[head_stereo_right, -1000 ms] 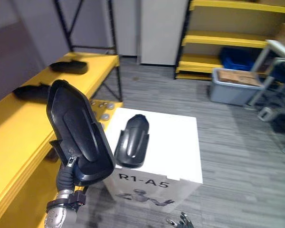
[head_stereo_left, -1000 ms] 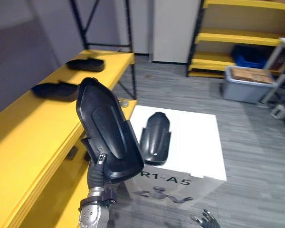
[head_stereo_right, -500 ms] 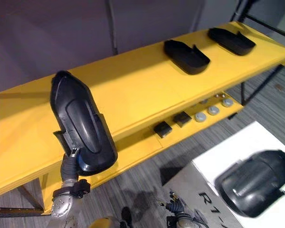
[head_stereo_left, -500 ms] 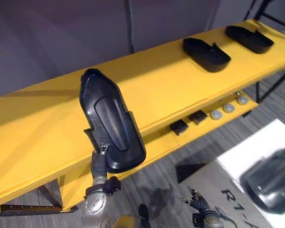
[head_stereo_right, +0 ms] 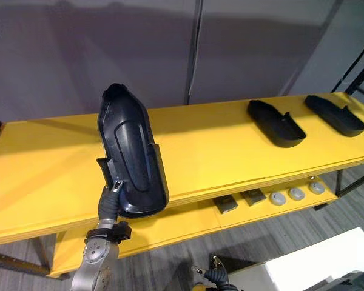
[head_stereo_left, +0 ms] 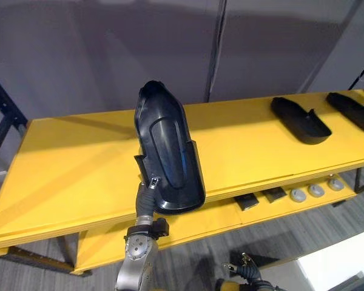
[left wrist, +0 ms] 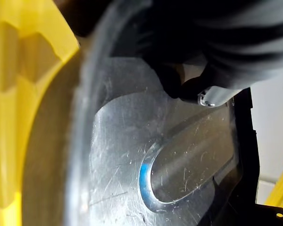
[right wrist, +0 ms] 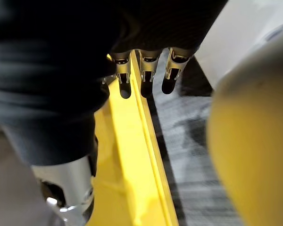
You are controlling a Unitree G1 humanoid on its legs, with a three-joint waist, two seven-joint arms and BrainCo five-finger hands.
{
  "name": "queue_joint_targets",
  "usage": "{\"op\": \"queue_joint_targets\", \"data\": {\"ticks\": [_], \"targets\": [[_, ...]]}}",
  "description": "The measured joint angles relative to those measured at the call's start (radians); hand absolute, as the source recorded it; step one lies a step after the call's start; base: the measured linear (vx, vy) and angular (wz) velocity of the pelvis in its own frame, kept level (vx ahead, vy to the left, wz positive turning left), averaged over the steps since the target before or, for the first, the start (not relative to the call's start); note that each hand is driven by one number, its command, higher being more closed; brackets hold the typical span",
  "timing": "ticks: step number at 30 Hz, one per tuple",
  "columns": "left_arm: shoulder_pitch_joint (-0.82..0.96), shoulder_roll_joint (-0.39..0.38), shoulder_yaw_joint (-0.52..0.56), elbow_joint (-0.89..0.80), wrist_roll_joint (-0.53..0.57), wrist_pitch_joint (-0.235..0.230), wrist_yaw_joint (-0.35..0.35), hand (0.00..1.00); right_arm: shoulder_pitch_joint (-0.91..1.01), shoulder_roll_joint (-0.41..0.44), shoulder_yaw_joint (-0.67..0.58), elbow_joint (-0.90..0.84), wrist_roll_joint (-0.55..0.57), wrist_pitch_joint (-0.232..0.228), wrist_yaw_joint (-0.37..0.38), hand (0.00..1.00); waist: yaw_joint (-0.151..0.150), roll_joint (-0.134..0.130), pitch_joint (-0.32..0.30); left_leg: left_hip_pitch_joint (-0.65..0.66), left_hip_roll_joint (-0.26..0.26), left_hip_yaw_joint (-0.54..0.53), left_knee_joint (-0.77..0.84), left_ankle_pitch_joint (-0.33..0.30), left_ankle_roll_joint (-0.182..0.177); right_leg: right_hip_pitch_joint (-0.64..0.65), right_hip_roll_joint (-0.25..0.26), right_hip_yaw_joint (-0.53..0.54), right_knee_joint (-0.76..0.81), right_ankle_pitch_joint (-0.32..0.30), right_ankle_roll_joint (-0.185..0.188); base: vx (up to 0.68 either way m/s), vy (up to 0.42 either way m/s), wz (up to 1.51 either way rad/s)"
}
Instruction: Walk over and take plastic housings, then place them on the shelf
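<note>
The left hand (head_stereo_left: 147, 197) is closed on the lower end of a black plastic housing (head_stereo_left: 167, 151), thumb pressed to its glossy inner face while the fingers are hidden behind it. The housing stands upright, narrow end up, in the air above the front edge of the yellow shelf (head_stereo_left: 79, 163) near its middle. Two more black housings (head_stereo_left: 300, 120) (head_stereo_left: 352, 112) lie near the right end of the top board; grey discs (head_stereo_left: 316, 191) and dark blocks (head_stereo_left: 274, 195) sit on the lower board. Grey wall panels (head_stereo_left: 97, 54) stand behind, grey floor (head_stereo_left: 230, 248) below. The left arm rises straight from below; the right hand (right wrist: 142, 66) hangs low, fingers slack and empty
</note>
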Motion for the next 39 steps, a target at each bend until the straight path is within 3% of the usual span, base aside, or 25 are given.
{"op": "queue_joint_targets", "data": {"ticks": [3, 5, 8, 11, 16, 26, 27, 32, 39], "targets": [[-0.084, -0.016, 0.003, 0.102, 0.021, 0.003, 0.004, 1.0, -0.002, -0.027, 0.0, 0.002, 0.0, 0.006, 0.002, 0.0, -0.041, 0.008, -0.017, 0.04, 0.016, 0.002, -0.065, 0.03, -0.024, 0.042, 0.031, -0.009, -0.076, 0.014, -0.015, 0.2, -0.143, -0.03], [-0.166, -0.017, 0.031, 0.193, 0.103, 0.013, 0.04, 1.0, 0.001, -0.046, -0.001, 0.003, -0.001, 0.006, 0.005, 0.0, -0.057, 0.022, -0.025, 0.074, 0.015, 0.002, -0.119, 0.046, -0.039, 0.073, 0.038, -0.014, -0.114, 0.017, -0.017, 0.16, -0.031, -0.01], [-0.245, -0.015, 0.064, 0.278, 0.155, 0.019, 0.095, 1.0, 0.013, -0.059, -0.001, 0.004, -0.005, 0.006, 0.008, 0.0, -0.062, 0.03, -0.031, 0.083, 0.012, 0.001, -0.14, 0.051, -0.039, 0.09, 0.04, -0.024, -0.156, 0.032, -0.015, 0.08, 0.016, 0.05], [-0.291, -0.002, 0.117, 0.352, 0.155, 0.037, 0.143, 1.0, 0.023, -0.067, -0.001, 0.004, -0.007, 0.005, 0.014, 0.0, -0.082, 0.03, -0.035, 0.089, 0.004, 0.001, -0.147, 0.051, -0.039, 0.105, 0.033, -0.033, -0.178, 0.038, -0.012, 0.06, 0.057, 0.06], [-0.393, 0.035, 0.173, 0.459, 0.134, 0.055, 0.189, 1.0, 0.022, -0.069, 0.001, 0.004, -0.021, 0.005, 0.016, 0.0, -0.088, 0.03, -0.038, 0.084, -0.006, 0.001, -0.146, 0.053, -0.039, 0.108, 0.026, -0.035, -0.197, 0.068, -0.012, -0.01, 0.059, -0.01], [-0.458, 0.053, 0.196, 0.526, 0.1, 0.075, 0.2, 1.0, 0.009, -0.068, 0.002, 0.004, -0.022, 0.005, 0.016, 0.0, -0.109, 0.026, -0.039, 0.065, -0.023, -0.002, -0.156, 0.072, -0.023, 0.098, 0.013, -0.038, -0.221, 0.096, -0.011, -0.06, 0.004, 0.01], [-0.464, 0.054, 0.196, 0.534, 0.099, 0.075, 0.2, 0.0, 0.008, -0.068, 0.002, 0.004, -0.022, 0.005, 0.016, 0.0, -0.11, 0.024, -0.038, 0.065, -0.024, -0.005, -0.164, 0.08, -0.023, 0.096, 0.013, -0.039, -0.221, 0.096, -0.012, -0.1, -0.075, 0.07], [-0.491, 0.052, 0.196, 0.538, 0.082, 0.086, 0.198, 0.0, -0.017, -0.068, 0.003, 0.007, -0.022, 0.005, 0.016, 0.0, -0.12, 0.006, -0.027, 0.062, -0.024, -0.025, -0.237, 0.145, -0.024, 0.068, 0.018, -0.057, -0.225, 0.106, -0.021, -0.12, -0.101, 0.1], [-0.497, 0.04, 0.195, 0.54, -0.025, 0.089, 0.197, 0.0, -0.021, -0.066, 0.024, 0.009, -0.027, 0.005, 0.019, 0.0, -0.132, -0.005, -0.022, 0.077, -0.023, -0.024, -0.298, 0.193, -0.022, 0.069, 0.027, -0.057, -0.249, 0.134, -0.03, -0.13, -0.064, 0.0]]}}
